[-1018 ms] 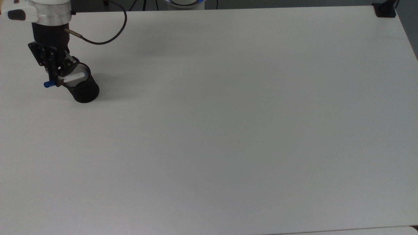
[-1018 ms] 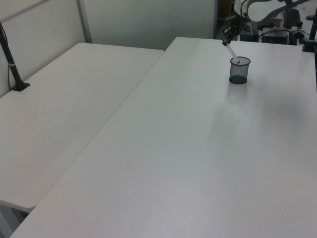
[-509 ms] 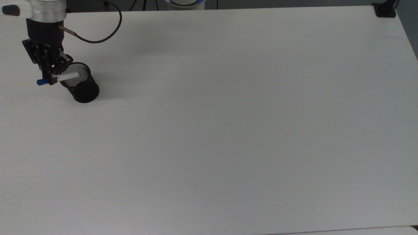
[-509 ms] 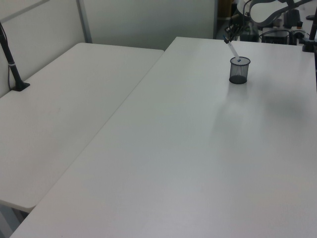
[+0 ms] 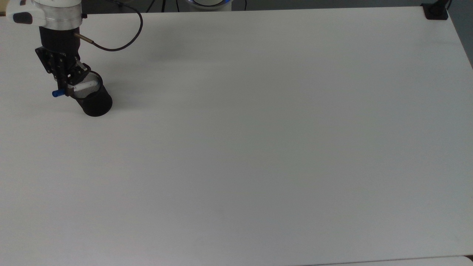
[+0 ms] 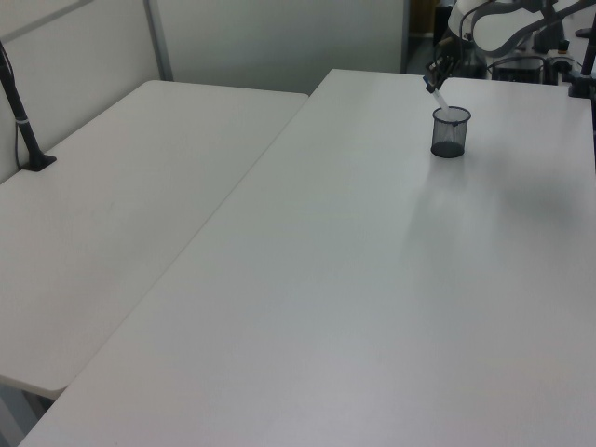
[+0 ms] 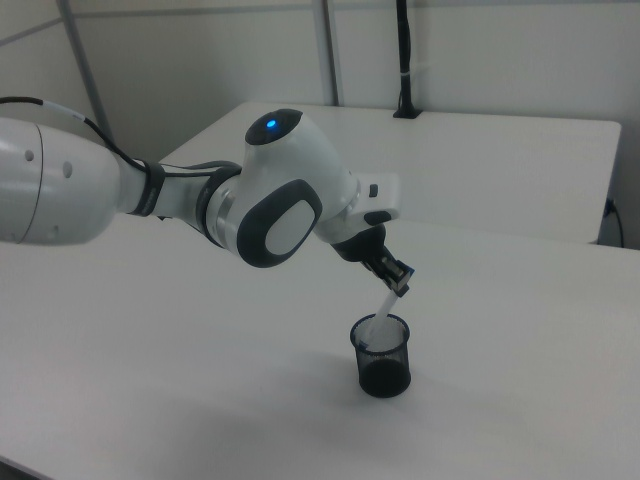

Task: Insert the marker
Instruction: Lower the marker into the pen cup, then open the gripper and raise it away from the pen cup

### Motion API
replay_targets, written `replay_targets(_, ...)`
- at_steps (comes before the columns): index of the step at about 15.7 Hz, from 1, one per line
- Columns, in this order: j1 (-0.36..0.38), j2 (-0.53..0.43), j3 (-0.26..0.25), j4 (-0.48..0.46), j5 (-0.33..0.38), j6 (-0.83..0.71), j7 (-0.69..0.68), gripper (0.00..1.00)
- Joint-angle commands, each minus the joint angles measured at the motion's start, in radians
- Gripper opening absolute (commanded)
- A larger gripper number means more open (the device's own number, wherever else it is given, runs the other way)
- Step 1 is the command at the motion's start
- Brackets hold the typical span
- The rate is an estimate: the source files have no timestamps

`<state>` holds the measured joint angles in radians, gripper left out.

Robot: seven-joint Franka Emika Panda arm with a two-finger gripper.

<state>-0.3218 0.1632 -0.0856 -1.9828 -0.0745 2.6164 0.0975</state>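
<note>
Hand (image 5: pixel 66 89) gripped marker (image 5: pixel 83 87) near capped end, barrel slanting down, lower tip just inside cup (image 5: pixel 94 99) rim at far corner of tabletop (image 5: pixel 258 147). Insertion under way, not finished. To finish well: bring barrel closer to upright, centre tip over opening, lower further before letting go, avoid pushing on rim since light mesh cup would likely tip or slide.

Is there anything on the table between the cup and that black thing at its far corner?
Nothing. In the top view, the table is bare from cup to black mount.
</note>
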Motion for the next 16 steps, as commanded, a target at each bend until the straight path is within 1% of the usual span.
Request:
replay_targets(1,0.000,-0.047,0.000,-0.065,-0.018,0.021,-0.016,0.39)
replay_targets(2,0.000,-0.045,0.000,-0.065,-0.018,0.019,-0.015,0.61)
replay_targets(3,0.000,-0.045,0.000,-0.065,-0.018,0.018,-0.012,0.86)
replay_targets(4,0.001,-0.044,0.000,-0.064,-0.018,0.014,-0.009,1.00)
replay_targets(6,0.003,-0.041,0.000,-0.059,-0.018,0.002,-0.010,1.00)
replay_targets(8,0.003,-0.044,0.000,-0.039,-0.016,-0.065,-0.012,1.00)
replay_targets(9,0.007,-0.042,0.001,-0.009,-0.014,-0.128,-0.010,1.00)
replay_targets(11,0.023,-0.034,0.015,0.080,-0.013,-0.317,-0.010,1.00)
replay_targets(13,0.097,-0.008,0.020,0.175,-0.011,-0.493,-0.002,1.00)
replay_targets(16,0.173,-0.008,0.020,0.261,-0.007,-0.671,-0.001,1.00)
